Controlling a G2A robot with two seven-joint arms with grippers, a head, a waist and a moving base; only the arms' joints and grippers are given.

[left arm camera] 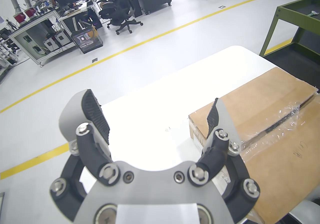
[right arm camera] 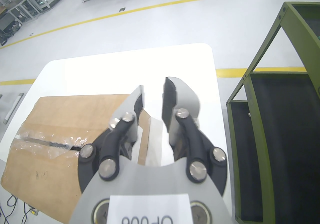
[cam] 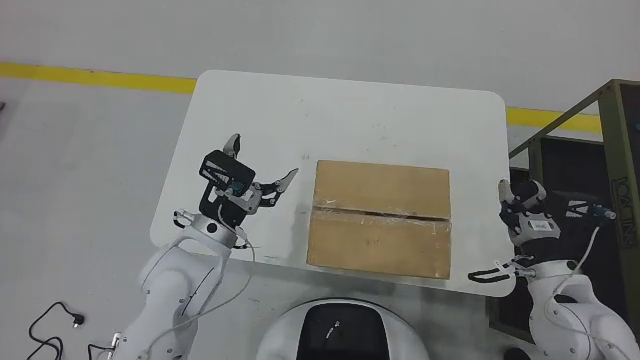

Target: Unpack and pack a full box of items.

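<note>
brown box (cam: 380, 185) (clear tape (cam: 380, 216)), white table (cam: 350, 120), green cart (right arm camera: 296, 35)

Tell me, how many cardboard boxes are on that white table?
1. The cardboard box lies closed at the table edge nearest the robot, tape across its seam. Its contents are hidden.

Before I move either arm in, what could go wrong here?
Clear tape seals the box seam; prying with the open left gripper may tear cardboard.
The box sits by the near edge of the table; a push might slide it off.
The right gripper hangs beside the cart; a wide swing could hit it.
</note>
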